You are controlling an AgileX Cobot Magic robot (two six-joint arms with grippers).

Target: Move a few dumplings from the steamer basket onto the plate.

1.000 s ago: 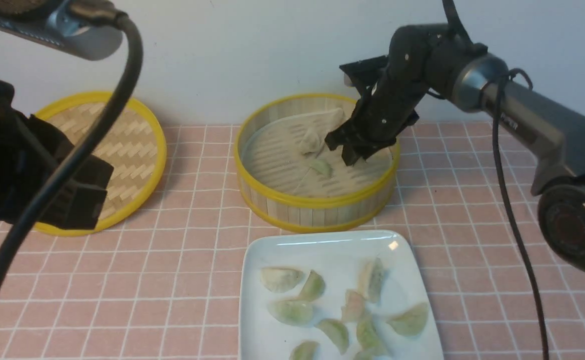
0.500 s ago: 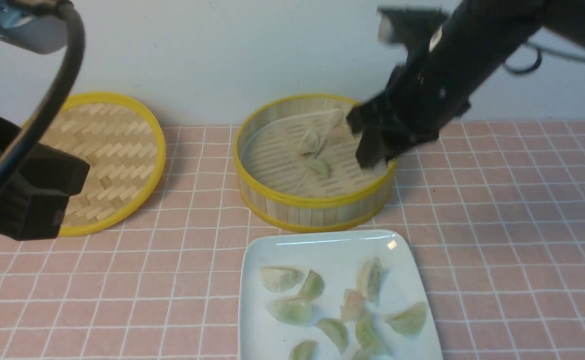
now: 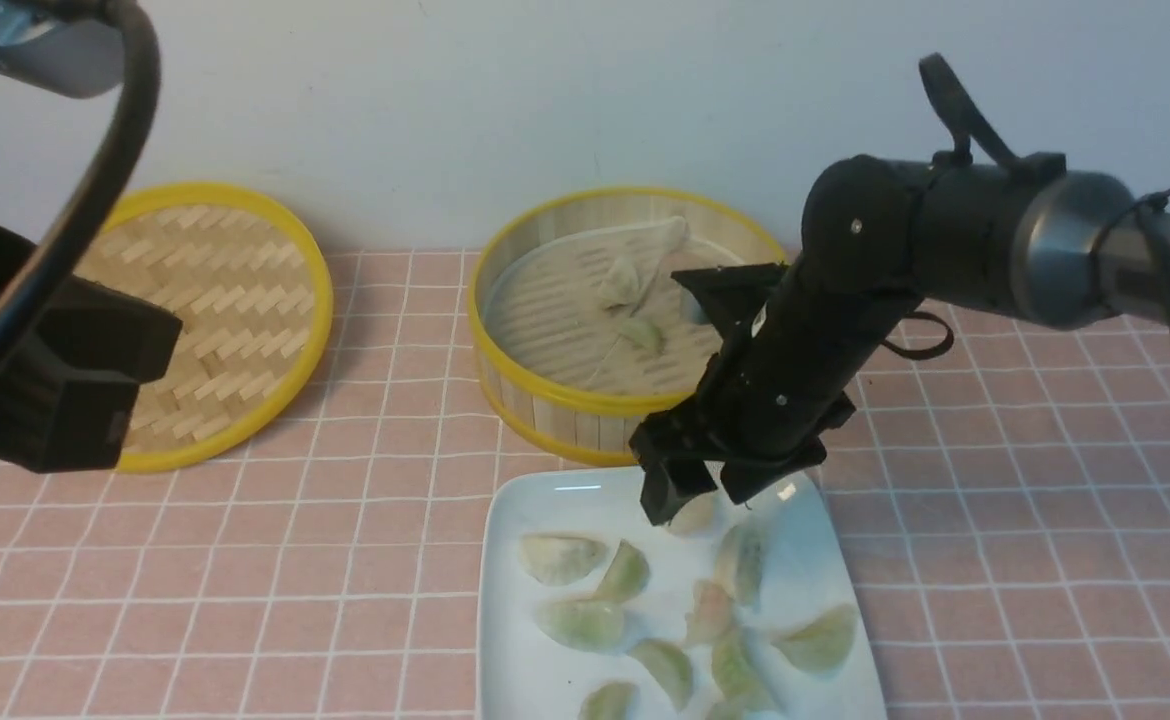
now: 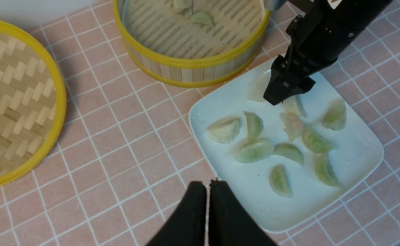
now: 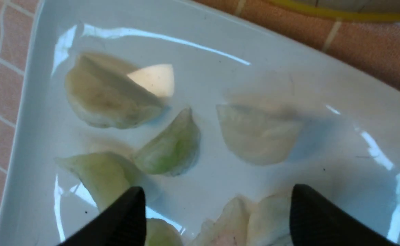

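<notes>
We see the right gripper (image 3: pixel 700 503) with jaws wide apart, holding nothing, over the plate (image 3: pixel 545 510); a pale dumpling (image 5: pixel 258 133) lies blurred below, its long axis unclear.

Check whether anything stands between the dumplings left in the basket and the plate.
Only the basket's own near wall, which the dumplings must be lifted over. Nothing else visible lies between basket and plate. The right gripper hangs over the plate's far edge, jaws open.

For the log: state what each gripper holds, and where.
Nothing held. The right gripper is open over the plate, a dumpling loose beneath it; the left gripper is shut, empty.
</notes>
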